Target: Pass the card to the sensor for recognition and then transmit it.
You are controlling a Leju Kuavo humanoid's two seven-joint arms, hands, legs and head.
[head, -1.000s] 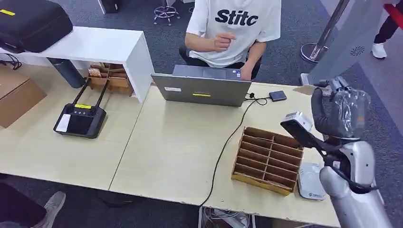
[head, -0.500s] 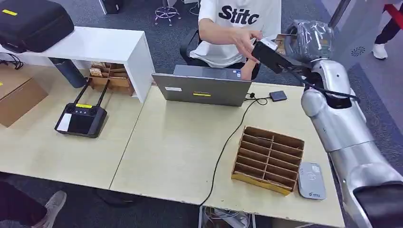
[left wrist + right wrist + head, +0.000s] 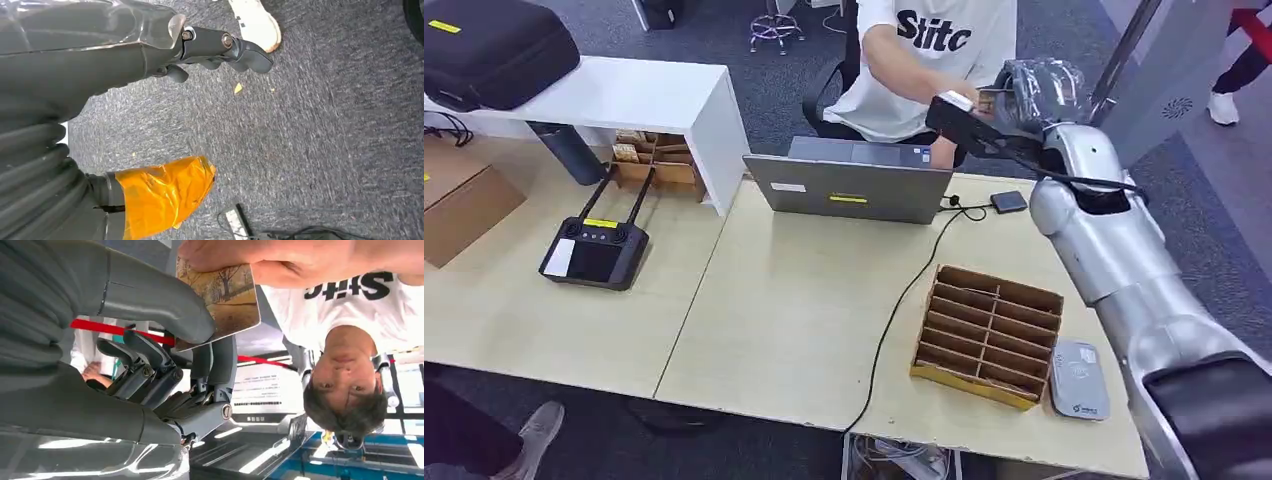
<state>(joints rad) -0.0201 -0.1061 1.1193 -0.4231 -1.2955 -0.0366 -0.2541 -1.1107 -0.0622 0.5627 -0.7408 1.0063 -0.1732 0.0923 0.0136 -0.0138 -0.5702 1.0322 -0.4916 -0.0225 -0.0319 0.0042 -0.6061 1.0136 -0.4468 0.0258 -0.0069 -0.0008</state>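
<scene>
In the upper right of the head view the right hand [image 3: 1036, 92] is raised past the far edge of the tabletop [image 3: 804, 300], above the laptop [image 3: 849, 188]. Its thumb and fingers [image 3: 220, 360] pinch the card [image 3: 225, 297], a picture card with trees, while a person's hand [image 3: 260, 257] grips the card's other end, both touching it at once. The grey sensor [image 3: 1079, 380] lies at the lower right, just beside the slotted cardboard organiser [image 3: 989, 335] and near the tabletop's near edge. A black cable [image 3: 904, 300] runs across the open middle of the tabletop, which is bare to the left as far as the black controller [image 3: 592, 250]. The left hand [image 3: 210, 50] hangs over grey carpet [image 3: 325, 125], fingers loosely apart and holding nothing.
</scene>
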